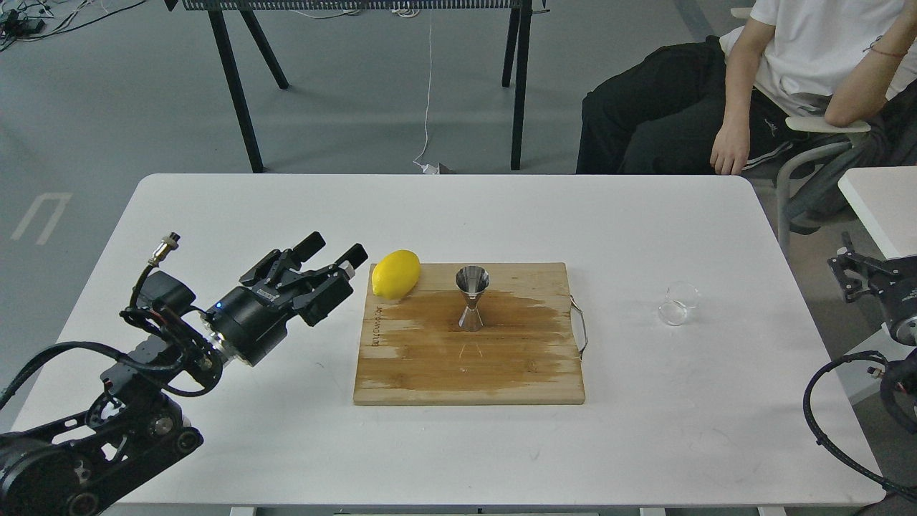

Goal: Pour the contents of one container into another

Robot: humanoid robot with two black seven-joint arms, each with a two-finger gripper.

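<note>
The cup [678, 304] stands upright on the white table [286, 208], right of centre, well apart from the board [430, 373]. The jigger [472, 298] stands upright mid-board on a dark wet patch (a lemon [395, 274] sits at the board's upper left corner). The left gripper [338, 253], centre-left, hangs open and empty near the lemon. The right gripper [849, 269], at the right edge, is open.

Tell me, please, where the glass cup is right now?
The glass cup stands upright on the white table, right of the cutting board.
</note>
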